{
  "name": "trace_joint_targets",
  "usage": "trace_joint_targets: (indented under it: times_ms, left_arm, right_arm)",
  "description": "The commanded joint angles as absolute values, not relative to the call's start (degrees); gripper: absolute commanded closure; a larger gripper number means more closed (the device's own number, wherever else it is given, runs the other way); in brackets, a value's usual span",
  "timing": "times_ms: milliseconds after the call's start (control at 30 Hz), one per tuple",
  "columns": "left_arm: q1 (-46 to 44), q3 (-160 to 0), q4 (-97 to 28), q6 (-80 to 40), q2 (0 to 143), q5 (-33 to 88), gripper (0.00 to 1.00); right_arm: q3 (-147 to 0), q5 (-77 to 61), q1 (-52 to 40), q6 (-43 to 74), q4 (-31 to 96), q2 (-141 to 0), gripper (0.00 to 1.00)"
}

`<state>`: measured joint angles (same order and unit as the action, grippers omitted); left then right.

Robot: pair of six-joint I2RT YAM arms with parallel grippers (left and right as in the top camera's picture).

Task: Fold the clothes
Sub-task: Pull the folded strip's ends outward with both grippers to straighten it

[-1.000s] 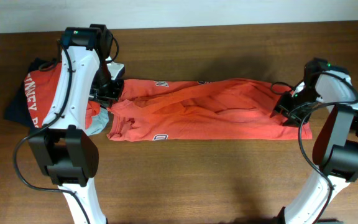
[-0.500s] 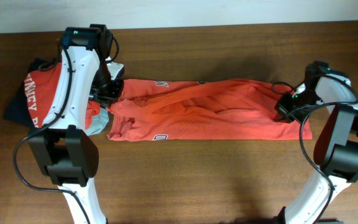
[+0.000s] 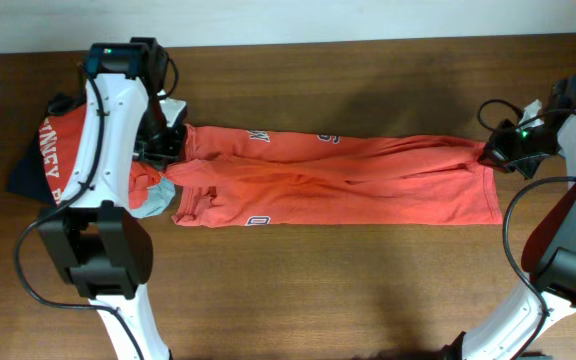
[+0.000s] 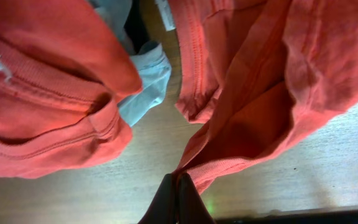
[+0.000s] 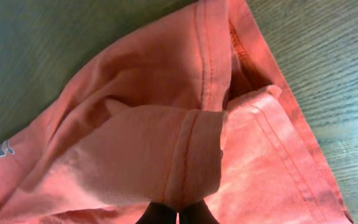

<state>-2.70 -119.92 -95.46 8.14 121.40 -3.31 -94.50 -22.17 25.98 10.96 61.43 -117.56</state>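
Note:
An orange-red T-shirt (image 3: pixel 338 185) lies stretched in a long band across the table, with navy-and-white lettering on its left part. My left gripper (image 3: pixel 171 152) is shut on its left end; in the left wrist view the fingertips (image 4: pixel 178 182) pinch a hemmed fold of the shirt (image 4: pixel 260 93) well above the wood. My right gripper (image 3: pixel 492 155) is shut on the shirt's right end. In the right wrist view a doubled fold of the orange cloth (image 5: pixel 166 149) runs down between my closed right gripper (image 5: pixel 178 214).
A pile of other clothes sits at the far left: a lettered orange-red shirt (image 3: pixel 63 150), a navy garment (image 3: pixel 26 178) and a pale grey-blue one (image 3: pixel 154 205). The pale garment (image 4: pixel 146 78) and the other orange shirt (image 4: pixel 42 118) lie close beside my left fingers.
My right gripper has closed on the shirt's right end and pulled it to the right. The left gripper has drawn slightly left and back. The shirt is now pulled long and flatter.

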Motion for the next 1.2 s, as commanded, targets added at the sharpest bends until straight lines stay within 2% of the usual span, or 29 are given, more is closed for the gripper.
trace_joint_targets:
  times_ms: [0, 100, 167, 200, 233, 267, 300, 500, 633, 767, 1100, 1167]
  left_arm:
    - [-1.04, -121.4, -96.31, 8.25, 120.51, -4.34, 1.0]
    - [-0.58, -121.4, -96.66, 8.25, 120.51, -3.9, 1.0]
    - [-0.6, -121.4, -96.68, 8.23, 120.51, -3.84, 0.88]
    - [-0.62, -121.4, -96.68, 8.23, 120.51, -3.68, 0.76]
    - [-0.62, -121.4, -96.66, 8.25, 120.51, -3.22, 0.65]
    - [-0.62, -121.4, -96.6, 8.23, 120.51, -2.66, 0.61]
    - [-0.62, -121.4, -96.53, 8.25, 120.51, -2.37, 0.61]
    - [-0.62, -121.4, -96.25, 8.16, 120.51, -2.26, 0.6]
    - [-0.62, -121.4, -95.29, 8.05, 120.51, 0.78, 0.6]
    - [-0.62, -121.4, -94.7, 8.03, 120.51, 1.34, 0.6]
    - [-0.62, -121.4, -90.43, 8.03, 120.51, 2.39, 0.6]
    - [-0.62, -121.69, -89.56, 8.01, 120.51, 3.97, 0.6]
  right_arm:
    - [-95.22, -23.33, 27.14, 8.58, 61.98, -115.98, 0.96]
    - [-95.18, -21.63, 27.4, 8.58, 63.33, -116.01, 0.96]
    - [-95.15, -21.63, 27.4, 8.58, 63.57, -116.01, 0.93]
    - [-95.15, -21.63, 27.4, 8.58, 63.59, -116.01, 0.83]
    - [-95.15, -21.63, 27.4, 8.58, 63.64, -116.01, 0.66]
    - [-95.15, -21.54, 27.44, 8.58, 63.61, -116.01, 0.6]
    - [-95.18, -21.15, 27.46, 8.6, 63.61, -116.01, 0.55]
    - [-95.18, -18.2, 27.51, 8.56, 63.0, -116.01, 0.45]
    - [-95.18, -13.3, 28.16, 5.54, 60.71, -116.11, 0.29]
    - [-95.18, -16.67, 30.85, 0.19, 58.33, -117.1, 0.18]
    - [-95.15, -27.57, 33.78, -14.31, 57.78, -125.64, 0.17]
    - [-95.15, -29.15, 33.78, -16.86, 57.89, -127.5, 0.15]
